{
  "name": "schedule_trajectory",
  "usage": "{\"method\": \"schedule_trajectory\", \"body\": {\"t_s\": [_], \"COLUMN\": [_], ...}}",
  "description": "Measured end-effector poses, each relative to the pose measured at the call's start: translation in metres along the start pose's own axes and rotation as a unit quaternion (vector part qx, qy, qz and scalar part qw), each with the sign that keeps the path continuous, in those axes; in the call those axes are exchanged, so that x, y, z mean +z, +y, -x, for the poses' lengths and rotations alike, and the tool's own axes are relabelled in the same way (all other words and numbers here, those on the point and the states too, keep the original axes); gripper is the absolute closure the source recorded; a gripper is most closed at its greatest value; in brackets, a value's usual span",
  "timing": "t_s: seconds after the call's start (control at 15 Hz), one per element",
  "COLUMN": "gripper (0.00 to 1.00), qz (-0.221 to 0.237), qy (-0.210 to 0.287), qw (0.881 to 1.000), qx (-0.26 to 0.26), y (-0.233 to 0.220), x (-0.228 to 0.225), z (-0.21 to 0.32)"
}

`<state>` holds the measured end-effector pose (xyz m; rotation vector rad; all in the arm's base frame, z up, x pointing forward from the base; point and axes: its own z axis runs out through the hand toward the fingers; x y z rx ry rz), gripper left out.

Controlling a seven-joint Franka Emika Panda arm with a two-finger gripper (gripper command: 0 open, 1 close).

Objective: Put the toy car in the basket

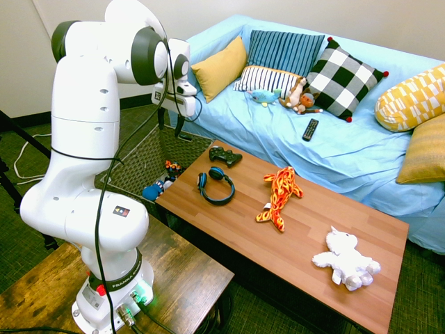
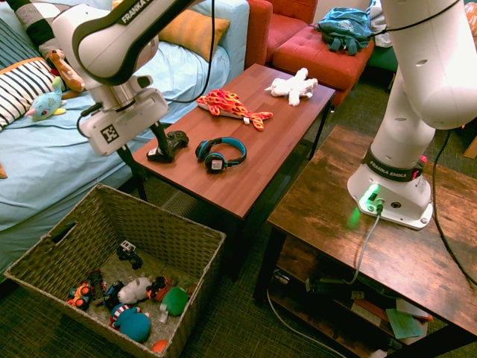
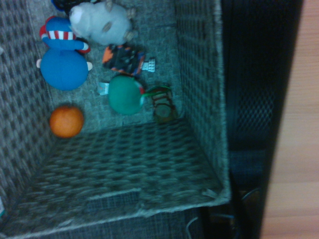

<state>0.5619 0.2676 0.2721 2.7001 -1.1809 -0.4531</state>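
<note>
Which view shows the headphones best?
Second exterior view: headphones sit whole and near, blue inner band and white sticker readable as shapes. First exterior view shows them whole but without the sticker; wrist view misses them.

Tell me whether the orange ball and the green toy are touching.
Apart. The wrist view shows bare basket floor between the orange ball and the green toy.

Pincer open and downward, arm overhead.
</note>
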Motion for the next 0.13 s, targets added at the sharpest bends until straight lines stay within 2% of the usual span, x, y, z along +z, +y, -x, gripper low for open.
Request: {"method": "schedule_trajectory", "body": {"t_s": [0.13], "gripper": [0.00], "qz": [-0.040], "qy": [0.001], "qw": [0.999], "qx": [0.013], "y": [0.055], "x": [-0.036], "z": [-0.054]}}
